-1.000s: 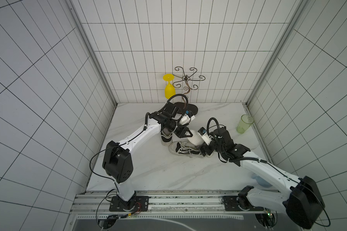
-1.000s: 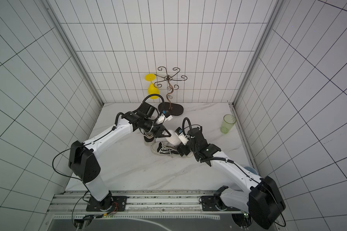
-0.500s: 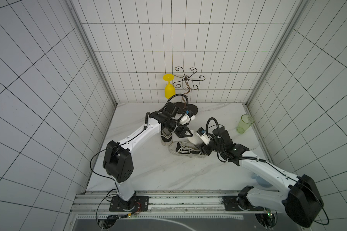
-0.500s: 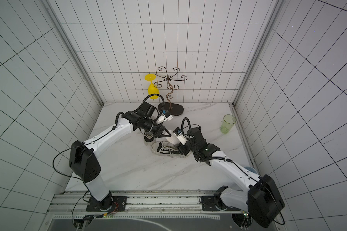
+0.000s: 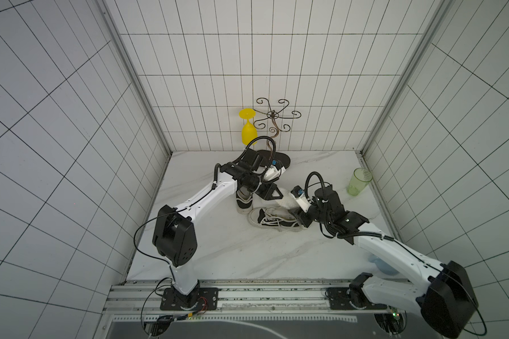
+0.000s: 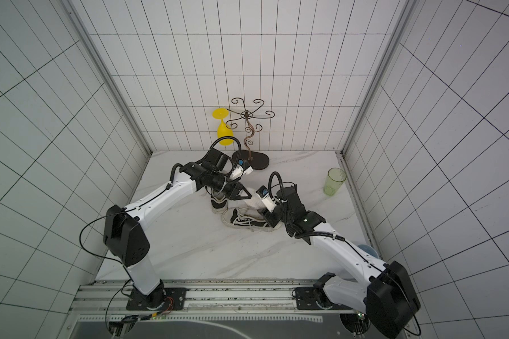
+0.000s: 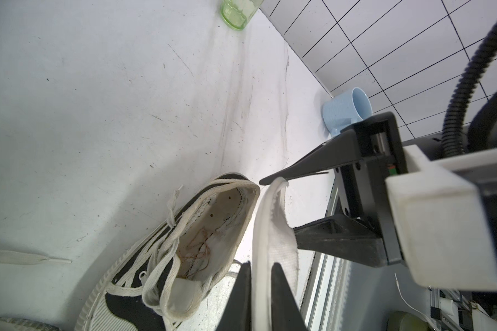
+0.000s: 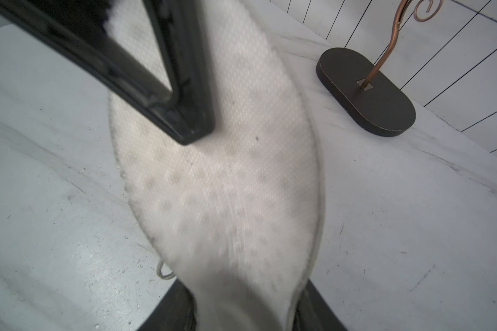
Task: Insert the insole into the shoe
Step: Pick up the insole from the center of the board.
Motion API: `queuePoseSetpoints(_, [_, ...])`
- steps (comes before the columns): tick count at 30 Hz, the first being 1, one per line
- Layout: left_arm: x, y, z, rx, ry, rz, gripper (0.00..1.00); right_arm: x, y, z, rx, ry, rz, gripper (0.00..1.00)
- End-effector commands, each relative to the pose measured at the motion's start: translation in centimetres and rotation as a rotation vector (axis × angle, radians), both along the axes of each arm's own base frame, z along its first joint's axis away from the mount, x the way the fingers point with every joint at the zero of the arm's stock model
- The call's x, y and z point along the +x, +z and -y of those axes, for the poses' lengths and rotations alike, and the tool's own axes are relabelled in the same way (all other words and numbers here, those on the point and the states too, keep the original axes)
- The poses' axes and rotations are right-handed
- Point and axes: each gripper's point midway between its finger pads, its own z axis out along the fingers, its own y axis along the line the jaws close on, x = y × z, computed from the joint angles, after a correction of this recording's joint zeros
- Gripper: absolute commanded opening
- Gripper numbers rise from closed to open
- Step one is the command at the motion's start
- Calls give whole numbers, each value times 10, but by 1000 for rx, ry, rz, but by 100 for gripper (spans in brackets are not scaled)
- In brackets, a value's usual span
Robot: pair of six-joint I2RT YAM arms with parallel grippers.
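left jaws: pinching the insole (image 7: 276,240)
right jaws: closing on its other end
nearby: spare shoe (image 5: 244,203) just beside the shoe (image 5: 265,223), green cup (image 5: 358,182) off to the side

White tiled walls (image 5: 247,58), white marble tabletop (image 5: 218,249).

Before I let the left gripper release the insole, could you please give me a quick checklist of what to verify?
1. Left gripper clamped on insole: ok.
2. Right gripper hold on insole: cannot tell; it straddles the far end.
3. Shoe opening free: ok, nothing inside.
4. Shoe steadied: not ok; it stands upright but neither gripper holds it.
5. Insole inside shoe: not ok; it is outside, beside the heel rim.
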Motion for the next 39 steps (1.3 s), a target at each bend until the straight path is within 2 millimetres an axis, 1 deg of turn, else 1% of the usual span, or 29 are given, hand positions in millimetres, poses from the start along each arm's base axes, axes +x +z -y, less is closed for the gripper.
queuePoseSetpoints(1, [11, -2, 5, -1, 22, 16, 22, 4, 40, -8, 66, 17, 70, 43])
queuePoseSetpoints(6, [14, 1, 3, -2, 42, 24, 34, 3, 35, -7, 47, 11, 45, 40])
queuePoseSetpoints(10, [19, 15, 0, -31, 70, 36, 42, 2, 28, -5, 29, 6, 14, 38])
queuePoseSetpoints(12, [23, 22, -3, -44, 93, 50, 44, 3, 27, -4, 28, 0, 13, 36])
queuePoseSetpoints(13, [27, 26, -5, -53, 114, 56, 44, 3, 27, -4, 27, -1, 11, 33])
queuePoseSetpoints(14, [32, 30, -8, -58, 141, 64, 44, 3, 26, -3, 24, -7, 9, 26])
queuePoseSetpoints(15, [41, 34, -14, -57, 191, 75, 45, 5, 27, -2, 20, -22, 7, 19])
queuePoseSetpoints(16, [51, 38, -22, -58, 254, 87, 45, 8, 25, 1, 13, -39, 1, 18])
queuePoseSetpoints(18, [72, 44, -43, -59, 400, 106, 45, 12, 25, 4, 1, -64, -14, 20])
queuePoseSetpoints(20, [85, 44, -65, -34, 538, 133, 45, 18, 27, 9, -9, -98, -30, 21])
queuePoseSetpoints(21, [88, 41, -75, -12, 600, 148, 45, 20, 28, 11, -14, -112, -39, 21])
queuePoseSetpoints(22, [87, 37, -81, -1, 637, 145, 45, 22, 31, 13, -16, -123, -39, 21])
queuePoseSetpoints(25, [74, 24, -87, 19, 705, 111, 45, 20, 24, 20, -71, -141, -85, 21])
queuePoseSetpoints(27, [59, 14, -81, 54, 702, 119, 45, 20, 21, 24, -94, -165, -105, 21])
queuePoseSetpoints(28, [49, 7, -72, 74, 675, 129, 45, 22, 20, 29, -108, -196, -118, 21])
queuePoseSetpoints(29, [38, -3, -62, 105, 643, 135, 45, 24, 18, 34, -125, -228, -134, 21])
queuePoseSetpoints(32, [18, -35, -51, 243, 623, 121, 45, 28, 15, 50, -170, -318, -182, 20])
queuePoseSetpoints(35, [9, -63, -52, 348, 642, 44, 45, 28, 16, 56, -191, -348, -196, 20])
queuePoseSetpoints(37, [8, -75, -52, 372, 657, 24, 46, 29, 16, 60, -194, -363, -191, 20])
queuePoseSetpoints(39, [8, -82, -51, 373, 666, 9, 47, 29, 15, 62, -197, -371, -194, 21])
